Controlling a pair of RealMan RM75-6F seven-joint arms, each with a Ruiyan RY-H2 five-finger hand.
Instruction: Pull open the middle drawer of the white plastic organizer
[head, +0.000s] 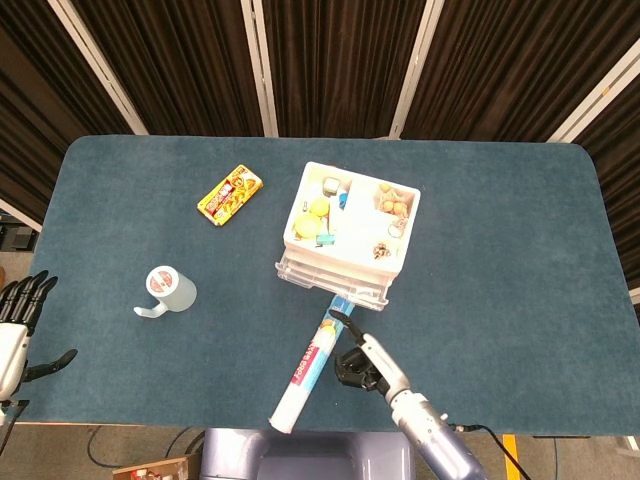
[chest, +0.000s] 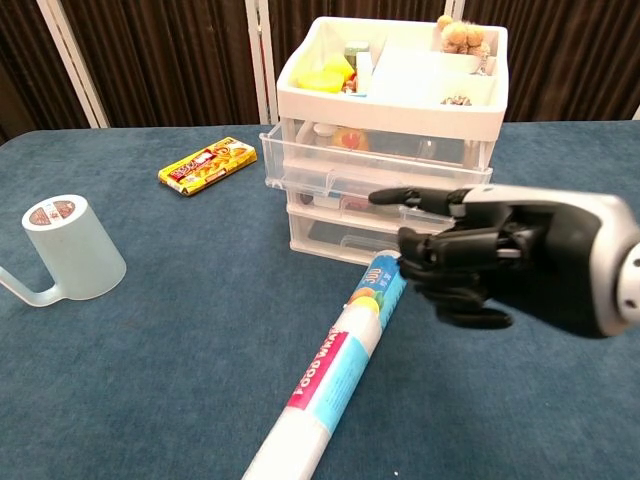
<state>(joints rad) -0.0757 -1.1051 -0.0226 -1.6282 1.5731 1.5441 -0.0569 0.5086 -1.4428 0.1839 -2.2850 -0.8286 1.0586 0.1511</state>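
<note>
The fingers (chest: 455, 262) of the right hand (chest: 510, 265) are curled in on nothing, with 1 stretched forward toward the organizer; the hand hangs in front of the drawers, apart from them. Posed so, it looks set to hook a drawer front rather than clasp it. In the head view the right hand (head: 362, 362) sits near the table's front edge, just beside the upper end of the food wrap roll (head: 307, 368).

The white plastic organizer (chest: 390, 100) stands near the middle of the table (head: 500, 250), toward the back edge, its open top tray full of small items. The top drawer (chest: 345, 197) juts out beyond the two below it, though how far it is out cannot be judged. The roll's end lies right before the bottom drawer, so a pull has little free room there.

The left hand (head: 18, 330) hangs off the table's left front corner, fingers spread, holding nothing. A snack pack (head: 230, 194) and a cup (head: 167, 289) lie on the left half.
</note>
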